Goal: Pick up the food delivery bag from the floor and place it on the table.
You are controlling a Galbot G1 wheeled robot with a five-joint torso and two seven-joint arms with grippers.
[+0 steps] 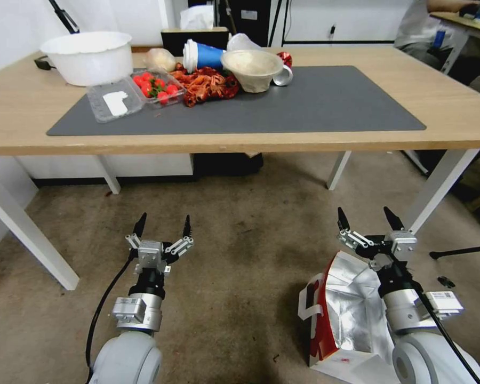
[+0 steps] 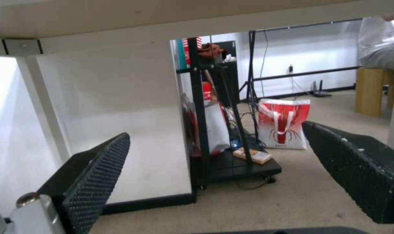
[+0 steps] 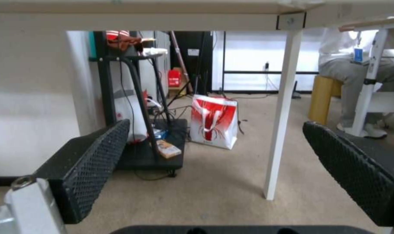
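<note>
A: Starting at the left, what is the left gripper (image 1: pixel 164 225) doing?

B: It hangs low over the stained grey-brown carpet floor (image 1: pixel 234 256), fingers spread wide and holding nothing, pointed toward the wide light-wood table on white legs (image 1: pixel 32 114).

A: And on the tabletop?

B: A big white plastic tub (image 1: pixel 89 55), an open clear tray of strawberries (image 1: pixel 156 87), a heap of red crayfish (image 1: pixel 207 85) and a pale bowl (image 1: pixel 253 68) crowd the left half of the dark grey mat (image 1: pixel 325 101); its right half is bare.

A: Where's the bag?

B: The white, red-sided food delivery bag with its silver foil lining (image 1: pixel 346 309) stands open on the floor at the right, under the right arm. The right gripper (image 1: pixel 369 220) is above its far rim, jaws apart, empty.

A: So which step?

B: I'd say the pick-up hasn't begun. The next move calls for lowering onto a white strap handle (image 1: pixel 308 308) or the rim and closing.
</note>
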